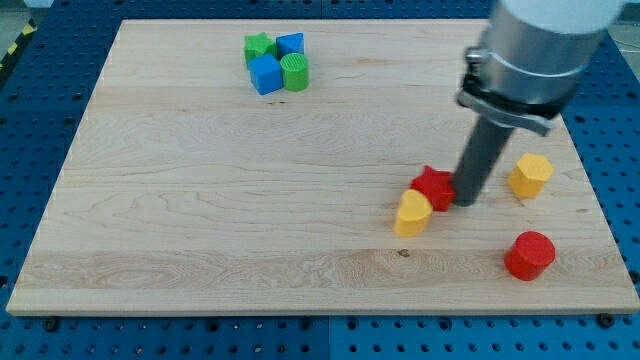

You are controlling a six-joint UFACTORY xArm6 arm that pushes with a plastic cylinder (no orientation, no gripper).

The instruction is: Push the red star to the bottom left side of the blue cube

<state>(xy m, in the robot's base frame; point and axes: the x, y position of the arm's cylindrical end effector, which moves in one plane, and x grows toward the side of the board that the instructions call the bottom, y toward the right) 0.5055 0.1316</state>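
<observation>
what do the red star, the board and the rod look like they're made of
Red star: likely plastic, uniform saturated colour, matte with a slight sheen. Board: light wood, visible grain lines and plank seams, unvarnished or satin look. Rod, ending in my tip at the star's right edge: dark, matte; metal or plastic, cannot tell.

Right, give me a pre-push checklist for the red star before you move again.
1. My tip against the red star-shaped block, on its right side: ok.
2. Push line leftward clear: not ok, the yellow block touches the star's lower left.
3. Target, the blue cube near the view's top: visible, ok.
4. Spot at the cube's bottom left, bare wooden board: ok.
5. Green cylinder beside the cube, off the path: ok.
6. Exact tip contact: cannot tell.
</observation>
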